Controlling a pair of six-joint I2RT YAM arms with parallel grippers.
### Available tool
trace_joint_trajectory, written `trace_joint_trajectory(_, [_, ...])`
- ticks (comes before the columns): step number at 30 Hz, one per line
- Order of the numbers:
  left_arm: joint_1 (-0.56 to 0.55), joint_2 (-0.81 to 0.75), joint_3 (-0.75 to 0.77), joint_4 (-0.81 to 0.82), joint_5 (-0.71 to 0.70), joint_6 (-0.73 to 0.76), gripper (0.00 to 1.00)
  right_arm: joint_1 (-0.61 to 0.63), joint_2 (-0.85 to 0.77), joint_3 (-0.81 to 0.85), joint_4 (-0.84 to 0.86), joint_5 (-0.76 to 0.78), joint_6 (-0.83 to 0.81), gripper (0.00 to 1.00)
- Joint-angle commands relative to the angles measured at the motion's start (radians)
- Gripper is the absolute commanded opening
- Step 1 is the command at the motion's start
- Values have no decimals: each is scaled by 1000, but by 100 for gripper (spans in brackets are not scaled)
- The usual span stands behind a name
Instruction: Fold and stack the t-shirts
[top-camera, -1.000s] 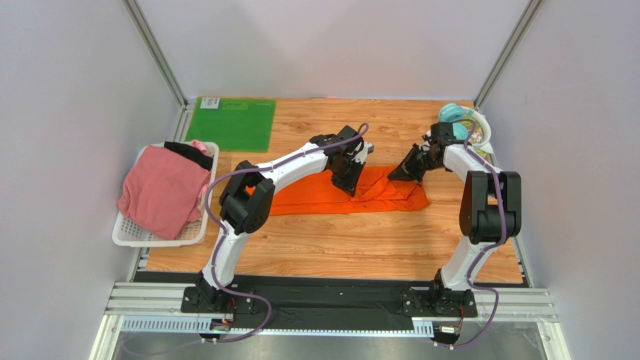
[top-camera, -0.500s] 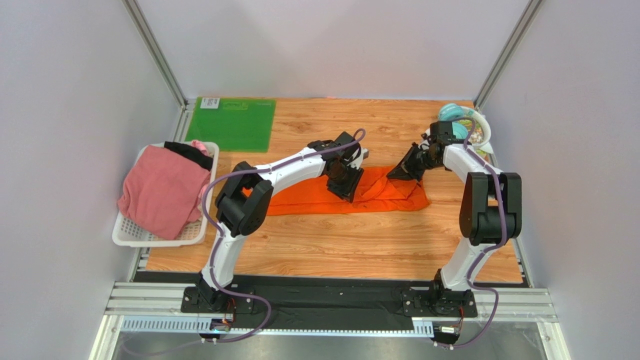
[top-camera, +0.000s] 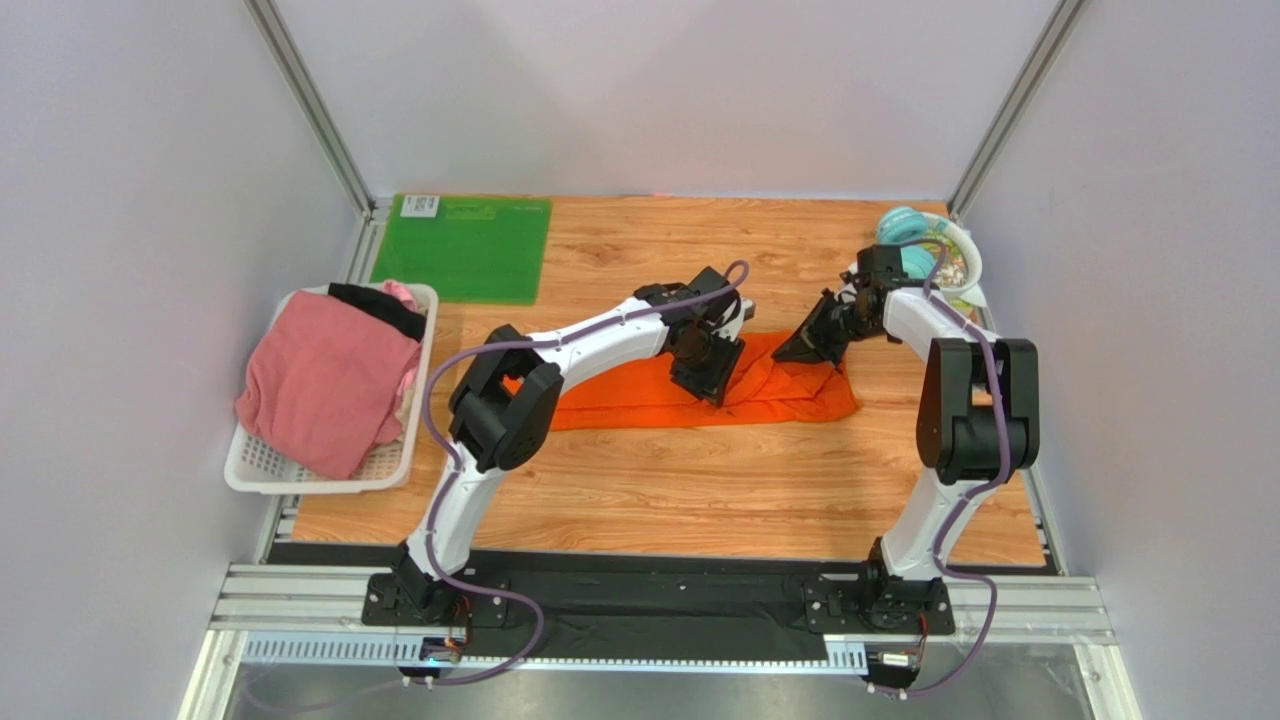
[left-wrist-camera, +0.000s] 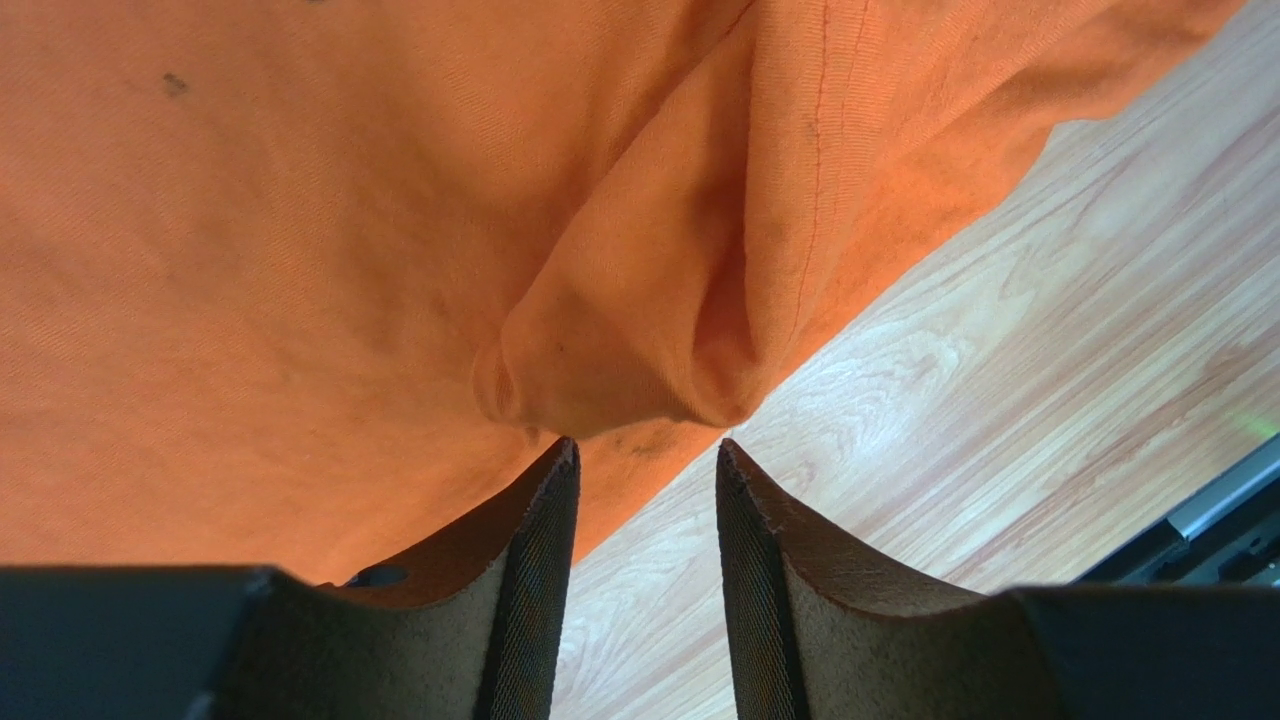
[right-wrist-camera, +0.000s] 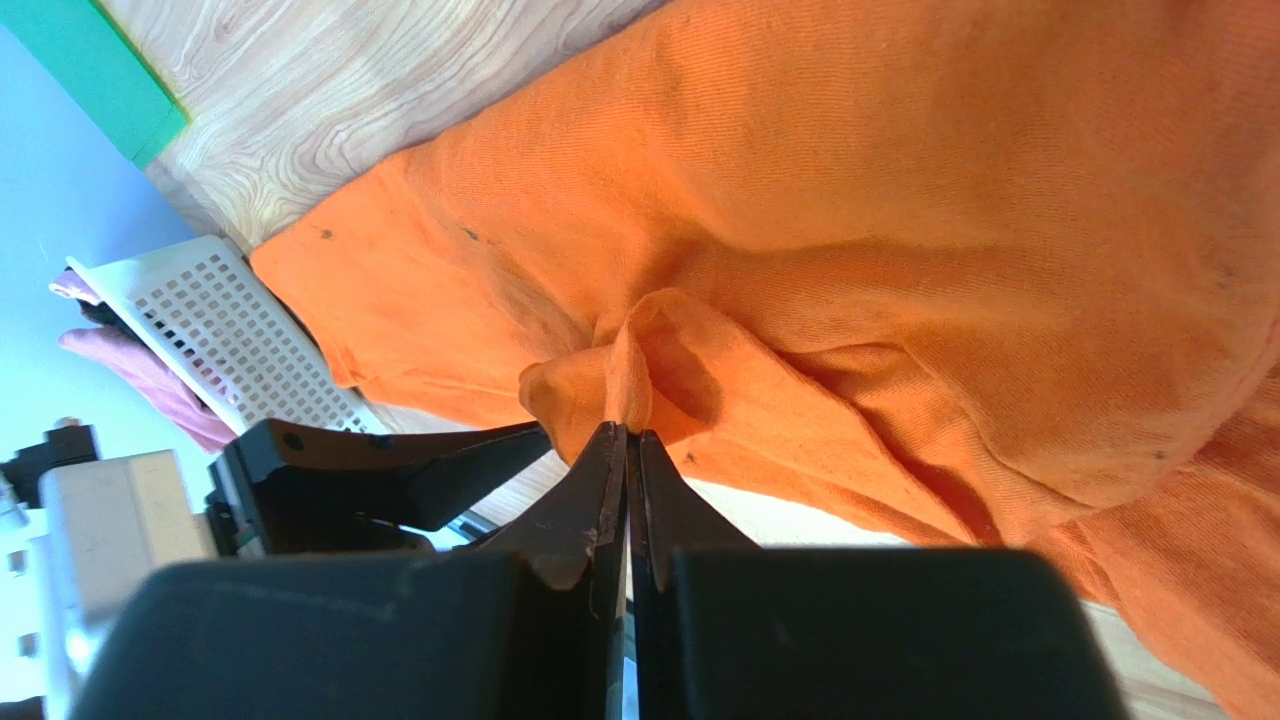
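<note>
The bright orange t-shirt (top-camera: 624, 401) lies flattened and creased across the middle of the wooden table. My left gripper (top-camera: 709, 378) hangs over its middle. In the left wrist view the gripper (left-wrist-camera: 646, 446) is open, with a bulging fold of the orange cloth (left-wrist-camera: 301, 225) just beyond its tips and nothing between them. My right gripper (top-camera: 795, 353) is over the shirt's right part. In the right wrist view the gripper (right-wrist-camera: 625, 432) is shut on a pinched ridge of the orange cloth (right-wrist-camera: 977, 225). The dusty pink t-shirt (top-camera: 320, 383) and the black t-shirt (top-camera: 379, 309) lie in the basket.
A white perforated basket (top-camera: 250, 474) stands at the table's left edge. It also shows in the right wrist view (right-wrist-camera: 226, 323). A flat green mat (top-camera: 463, 249) lies at the back left. A bowl with a teal object (top-camera: 944, 252) sits at the back right corner.
My left gripper has shifted a little nearer and to the right over the orange t-shirt, and its elbow has swung right. The right gripper has held its pinch almost still.
</note>
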Motion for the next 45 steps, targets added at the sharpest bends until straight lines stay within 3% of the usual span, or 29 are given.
trace_joint_trajectory(1, [-8,27,47,-12,4,-17,46,3,5,42,15,-9,6,3])
trace_joint_trajectory(12, [-8,53,59,-22,-15,-8,45,5,0,33,18,-9,1,2])
trace_joint_trajectory(19, [-8,56,70,-19,-10,-3,30,5,-7,19,21,-13,1,2])
trace_joint_trajectory(26, [-8,48,72,-15,-15,3,22,5,-10,13,24,-16,0,2])
trace_joint_trajectory(29, [-8,45,72,-17,-13,5,12,5,-13,13,22,-16,0,2])
trace_joint_trajectory(30, [-8,44,73,-19,-15,6,2,5,-15,13,22,-14,0,2])
trace_joint_trajectory(31, [-8,36,72,-19,-19,9,0,5,-17,13,21,-16,-2,2])
trace_joint_trajectory(45, [5,-217,-28,-28,82,12,0,5,-176,-76,-19,-20,-8,2])
